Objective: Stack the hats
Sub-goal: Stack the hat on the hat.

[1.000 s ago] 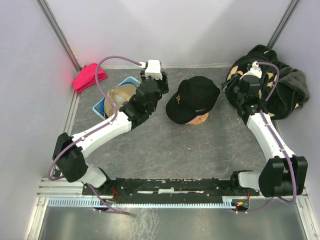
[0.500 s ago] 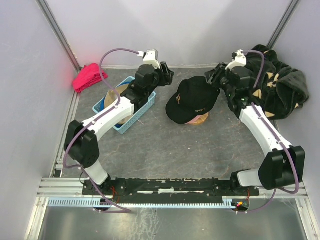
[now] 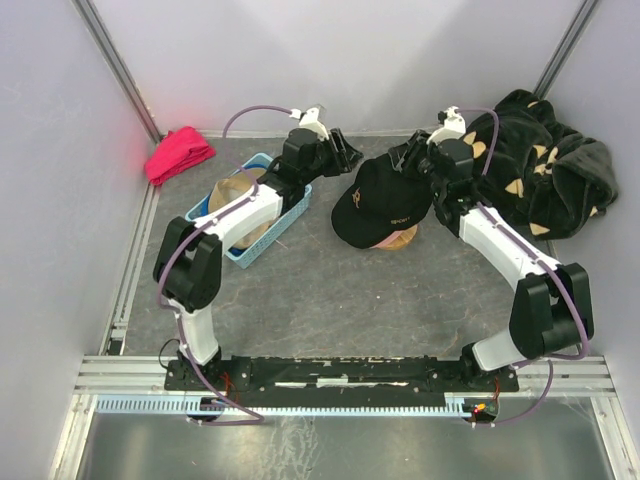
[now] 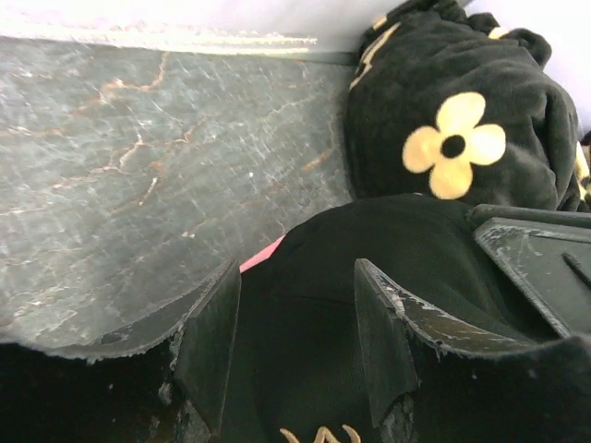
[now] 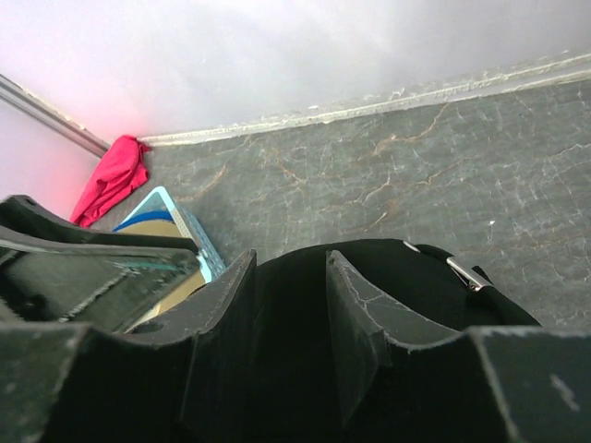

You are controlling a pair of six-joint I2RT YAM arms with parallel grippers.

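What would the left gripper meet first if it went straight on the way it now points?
Most likely the black cap, which lies straight ahead of the left gripper; how far ahead is hard to judge.

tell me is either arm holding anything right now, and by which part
Nothing is held. The left arm and the right arm each have their jaws open at opposite sides of the black cap, not closed on it.
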